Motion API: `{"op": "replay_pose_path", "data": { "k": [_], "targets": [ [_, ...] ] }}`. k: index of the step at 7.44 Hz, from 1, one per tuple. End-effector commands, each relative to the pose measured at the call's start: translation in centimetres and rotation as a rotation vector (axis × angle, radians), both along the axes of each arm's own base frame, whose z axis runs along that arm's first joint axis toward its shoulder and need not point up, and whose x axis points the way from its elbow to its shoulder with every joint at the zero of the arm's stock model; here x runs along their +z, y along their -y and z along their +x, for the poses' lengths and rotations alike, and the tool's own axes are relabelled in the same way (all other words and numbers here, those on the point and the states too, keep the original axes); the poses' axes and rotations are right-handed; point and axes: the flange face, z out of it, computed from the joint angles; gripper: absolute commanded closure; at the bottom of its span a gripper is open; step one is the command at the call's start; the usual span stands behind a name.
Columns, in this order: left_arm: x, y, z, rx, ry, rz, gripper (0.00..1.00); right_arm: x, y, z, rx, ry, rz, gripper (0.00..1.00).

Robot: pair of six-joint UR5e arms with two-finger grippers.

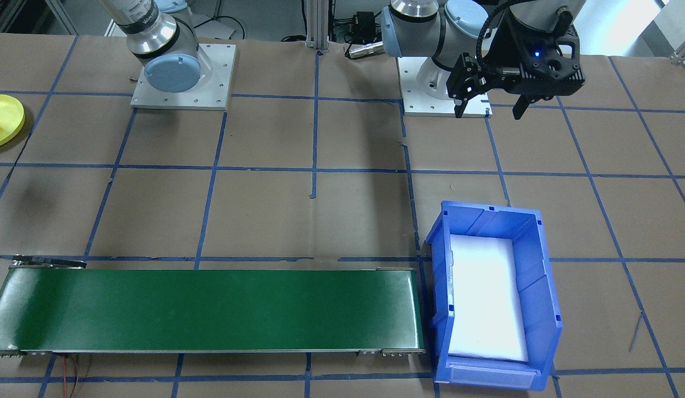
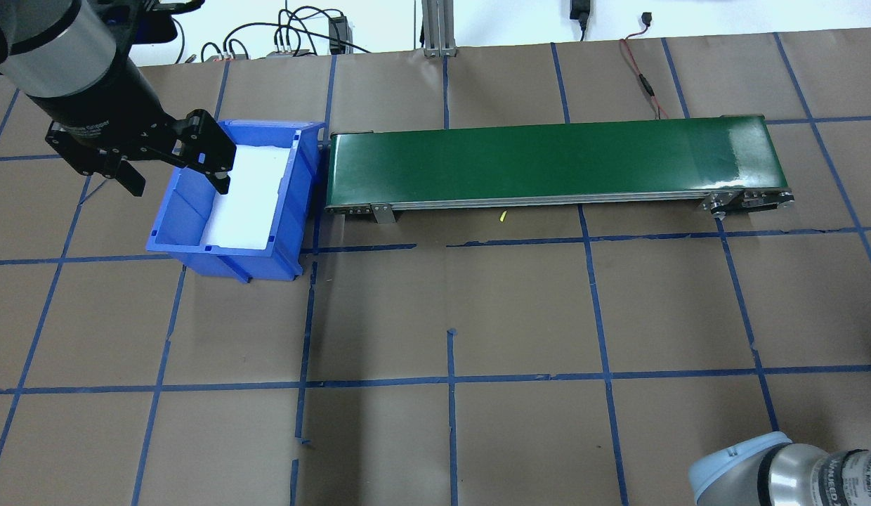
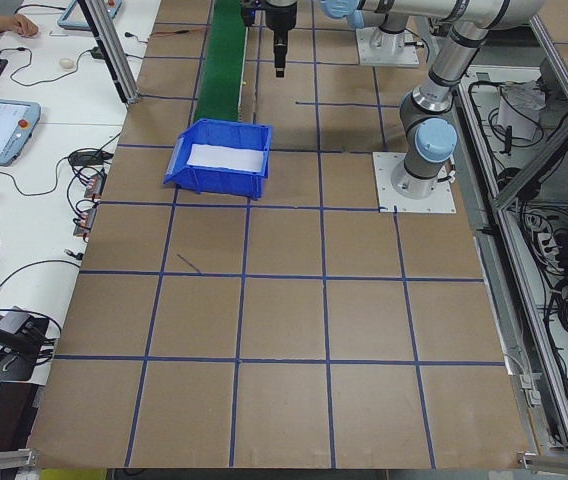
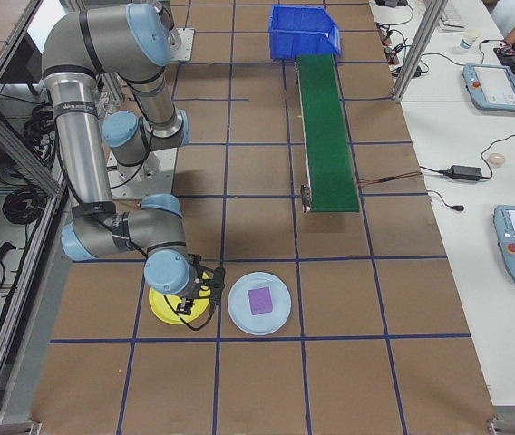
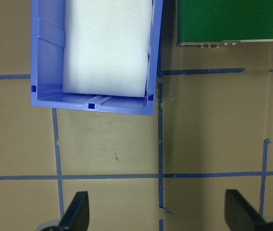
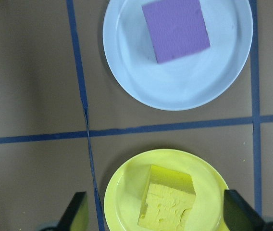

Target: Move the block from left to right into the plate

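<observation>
While the right gripper [image 6: 153, 219] hangs over the yellow plate [image 6: 122, 192], its fingers [image 6: 76, 211] stand wide apart and hold nothing. Seen from the right wrist camera, a yellow foam block [image 6: 167, 204] lies inside that plate, directly between the two fingers and slightly toward 5 o'clock of the plate's centre. It is close to square, so it shows no clear long axis; its edges sit a little skewed to the line joining the fingers. By my reading the block is already delivered, and any further move would be a straight lift away, which the gap at either side allows. The right arm is far nearer to this plate than the left.

At 12 o'clock of the yellow plate, near it but apart, a pale blue plate [image 6: 127, 77] carries a purple foam block [image 6: 176, 30].

Across the tabletop [image 2: 520, 316], the left gripper [image 2: 175, 179] hovers with its fingers spread and empty, beside the blue bin [image 2: 190, 225]. That bin holds only a white foam liner [image 2: 242, 197]. At 3 o'clock of the bin in the overhead view lies the green conveyor belt [image 2: 548, 161], carrying nothing.
</observation>
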Motion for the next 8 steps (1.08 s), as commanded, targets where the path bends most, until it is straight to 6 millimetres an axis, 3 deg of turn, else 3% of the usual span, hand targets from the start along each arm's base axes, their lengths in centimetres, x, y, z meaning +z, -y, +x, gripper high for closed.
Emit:
{"op": "replay_pose_path", "data": {
  "k": [1,2,4,5,7,8],
  "targets": [
    [0.1,0.0,0.0,0.001,0.0,-0.003,0.0,7.2,5.7,5.6,0.103,-0.106,-0.05,0.0],
    [0.1,0.0,0.0,-0.001,0.0,-0.003,0.0,8.8,6.2,6.8,0.111,-0.134,-0.066,0.0],
    [0.1,-0.1,0.0,-0.001,0.0,-0.001,0.0,9.7,6.2,7.7,0.116,-0.144,-0.07,0.0],
    [0.1,0.0,0.0,0.001,0.0,-0.003,0.0,10.4,7.3,9.3,0.147,-0.155,-0.078,0.0],
    [0.1,0.0,0.0,-0.001,0.0,-0.003,0.0,9.8,11.3,14.8,0.251,-0.083,-0.058,0.0],
    [0.1,0.0,0.0,-0.001,0.0,-0.003,0.0,11.6,13.2,19.4,0.277,-0.085,-0.08,0.0]
  ]
}}
